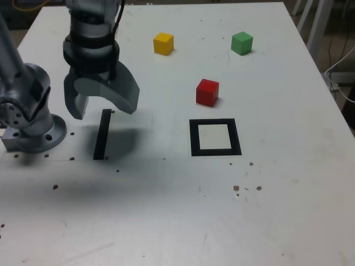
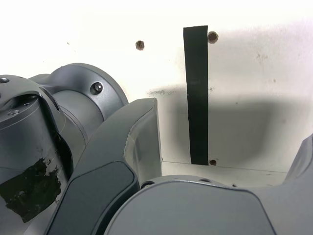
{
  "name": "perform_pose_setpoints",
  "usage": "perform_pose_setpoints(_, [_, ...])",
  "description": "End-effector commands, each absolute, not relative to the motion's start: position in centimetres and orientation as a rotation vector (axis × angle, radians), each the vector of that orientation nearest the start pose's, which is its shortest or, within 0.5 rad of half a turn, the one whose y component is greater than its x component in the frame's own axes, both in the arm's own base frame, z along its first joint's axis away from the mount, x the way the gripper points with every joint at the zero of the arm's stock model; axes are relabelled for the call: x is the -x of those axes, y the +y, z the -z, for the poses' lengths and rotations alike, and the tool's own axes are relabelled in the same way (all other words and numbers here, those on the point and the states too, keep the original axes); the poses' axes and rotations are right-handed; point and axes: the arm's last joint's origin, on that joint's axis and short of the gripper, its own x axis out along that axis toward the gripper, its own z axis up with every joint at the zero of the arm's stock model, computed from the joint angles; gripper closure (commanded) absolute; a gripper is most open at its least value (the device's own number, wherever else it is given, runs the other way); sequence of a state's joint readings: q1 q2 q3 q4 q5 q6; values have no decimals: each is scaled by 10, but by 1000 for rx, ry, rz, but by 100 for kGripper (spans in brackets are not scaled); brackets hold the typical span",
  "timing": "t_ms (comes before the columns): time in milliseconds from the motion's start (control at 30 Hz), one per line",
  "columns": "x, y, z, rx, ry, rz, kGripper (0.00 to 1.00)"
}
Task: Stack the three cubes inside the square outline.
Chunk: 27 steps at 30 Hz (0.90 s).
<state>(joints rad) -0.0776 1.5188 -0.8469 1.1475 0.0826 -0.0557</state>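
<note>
1. Exterior view: the red cube (image 1: 207,92) is sitting just beyond the square outline (image 1: 215,137); the yellow cube (image 1: 163,43) and green cube (image 1: 242,42) are lying farther back. They look light, rigid and smooth, best pinched across flat opposite sides. The gripper (image 1: 100,100) is hanging wide open and empty, pointing down over the black stripe (image 1: 102,134).
2. Wrist view: the gripper (image 2: 230,142) is showing spread jaws holding nothing, above the black stripe (image 2: 197,93); no cubes are appearing.

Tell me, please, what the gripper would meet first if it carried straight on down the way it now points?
Probably the black tape stripe on the white table. The open gripper points down over the stripe's upper end, and nothing shows between the jaws. Depth is hard to judge, so it may land on bare table beside the stripe.
</note>
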Motion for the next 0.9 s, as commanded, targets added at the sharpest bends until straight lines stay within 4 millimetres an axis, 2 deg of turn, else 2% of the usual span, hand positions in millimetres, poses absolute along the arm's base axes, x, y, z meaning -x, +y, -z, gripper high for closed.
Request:
perform_pose_setpoints(0, [-161, -6, -247, -106, 1807, -65, 0])
perform_pose_setpoints(233, [-178, 5, -254, -126, 1782, -72, 0])
perform_pose_setpoints(567, [-232, 17, -274, -232, 1773, 7, 1])
perform_pose_setpoints(867, [-267, 40, -284, -292, 1773, 69, 1])
